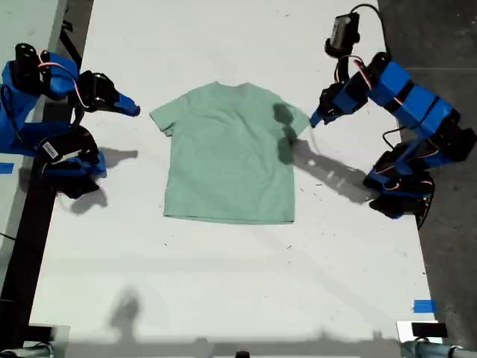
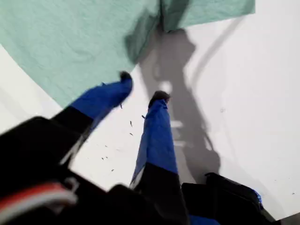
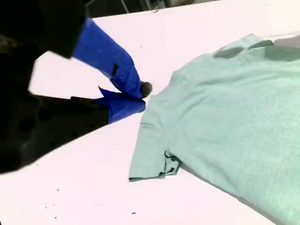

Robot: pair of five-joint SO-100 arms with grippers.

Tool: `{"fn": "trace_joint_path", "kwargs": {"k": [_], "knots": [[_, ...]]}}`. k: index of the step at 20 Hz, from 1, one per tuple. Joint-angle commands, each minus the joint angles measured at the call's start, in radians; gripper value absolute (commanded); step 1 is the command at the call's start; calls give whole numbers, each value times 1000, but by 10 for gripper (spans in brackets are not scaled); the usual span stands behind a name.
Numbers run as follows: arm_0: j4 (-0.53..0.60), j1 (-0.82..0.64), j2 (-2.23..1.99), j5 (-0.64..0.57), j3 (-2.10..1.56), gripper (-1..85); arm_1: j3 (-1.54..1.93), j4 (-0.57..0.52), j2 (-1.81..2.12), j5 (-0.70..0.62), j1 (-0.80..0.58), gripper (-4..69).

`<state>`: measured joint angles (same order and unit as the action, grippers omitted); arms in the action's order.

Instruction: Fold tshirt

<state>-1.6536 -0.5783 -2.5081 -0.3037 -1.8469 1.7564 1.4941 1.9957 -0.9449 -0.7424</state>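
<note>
My first claw (image 2: 140, 86) hangs with its blue fingers (image 2: 157, 131) parted and nothing between them, just off the sleeve of the tshirt (image 1: 229, 153) on the exterior view's right, above bare white bench (image 1: 223, 261); in the exterior view that claw (image 1: 317, 119) tips the blue arm (image 1: 406, 104) reaching in from the right, a small camera (image 1: 343, 31) riding above it. My second claw (image 3: 140, 96) has its blue fingers (image 3: 124, 105) drawn close together at the tips, gripping nothing, near the opposite sleeve but apart from it; in the exterior view it (image 1: 133, 109) points in from the left-hand arm (image 1: 45, 82). The pale mint-green tshirt lies flat and unfolded near the middle of the bench, collar toward the far edge in the exterior view and hem toward the near edge, both short sleeves spread; the second wrist view shows the sleeve hem slightly turned up at one corner. The first arm throws a dark shadow (image 1: 287, 134) across the shirt's right shoulder in the exterior view and onto the bench beside it. The bench top is plain white, dotted with small dark specks (image 2: 110, 159) seen in the first wrist view. A strip of blue tape (image 1: 423, 306) marks the bench near the exterior view's lower right corner, and another piece (image 1: 6, 168) shows at the left edge. Dark grey floor (image 1: 440, 45) runs beyond the bench on the exterior view's right, and a black rail (image 1: 30, 224) borders the bench on the left.
</note>
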Motion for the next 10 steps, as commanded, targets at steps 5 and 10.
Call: {"fn": "trace_joint_path", "kwargs": {"k": [5, 10], "knots": [[44, -29, -5, -6, -18, 31, -189, -21, -135, -164, -118, 360], [60, -43, 29, -14, -20, 45, -195, -97, -230, -267, -201, 360]]}}
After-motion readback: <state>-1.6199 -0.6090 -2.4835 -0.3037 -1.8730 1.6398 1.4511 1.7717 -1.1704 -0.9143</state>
